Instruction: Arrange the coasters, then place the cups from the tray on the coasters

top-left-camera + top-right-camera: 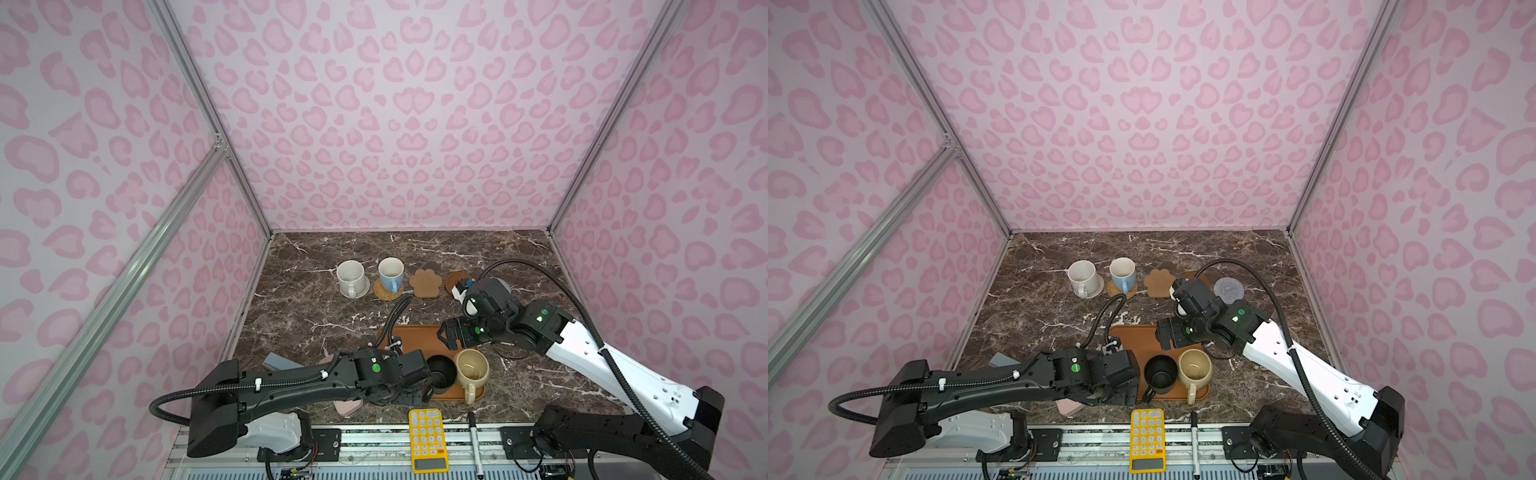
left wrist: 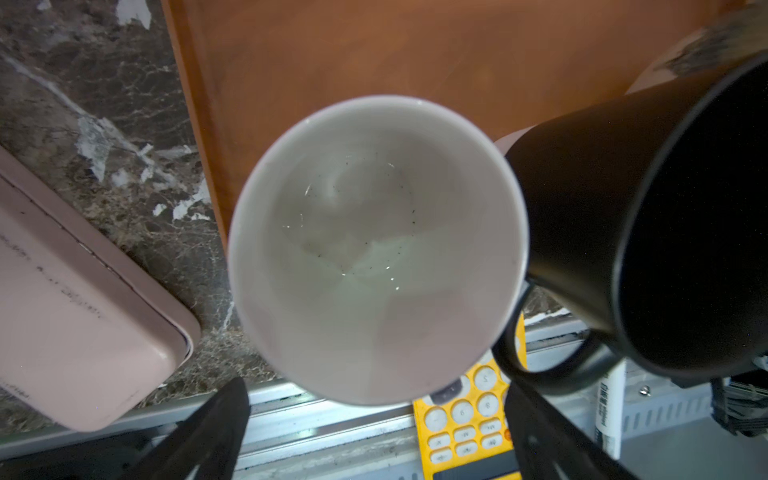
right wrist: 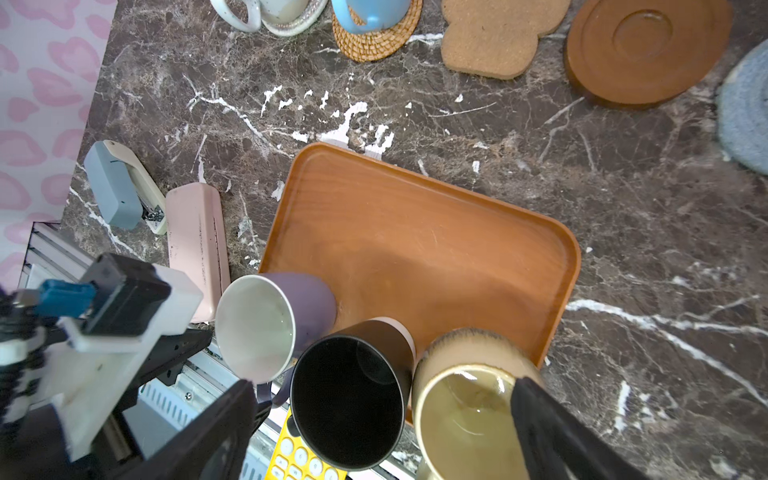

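The lavender cup (image 2: 378, 249) sat on the tray (image 3: 415, 232) at its near left corner, black cup (image 2: 602, 199) right against its side, cream-yellow cup (image 3: 465, 407) just past that. Your left gripper (image 2: 376, 390) hung straight over the lavender cup, jaws spread wide, nothing in them. Your right gripper (image 3: 384, 386) hovered over the same three cups, also wide open and empty

Main risk, my read: both arms over one crowded corner, so a descent by either could have clipped the other. Next: hardly any gap between lavender and black, so a finger going down on that side could have shoved the black cup or tipped it over the tray's low rim toward the yellow calculator (image 2: 461, 415). A glazed wall pinched at the rim could have slipped or swung on the lift. On the other side the pink case (image 2: 75, 291) lay just beside the tray, tight there too

Further out, speckled white cup (image 1: 351, 276) and light blue cup (image 1: 390, 272) stood on coasters; cork paw coaster (image 1: 424, 283), wooden disc coaster (image 3: 648, 50) and grey-blue coaster (image 1: 1228, 289) were bare. All sat close in a row, so a cup carried in low could have knocked the blue one or landed half off its mat
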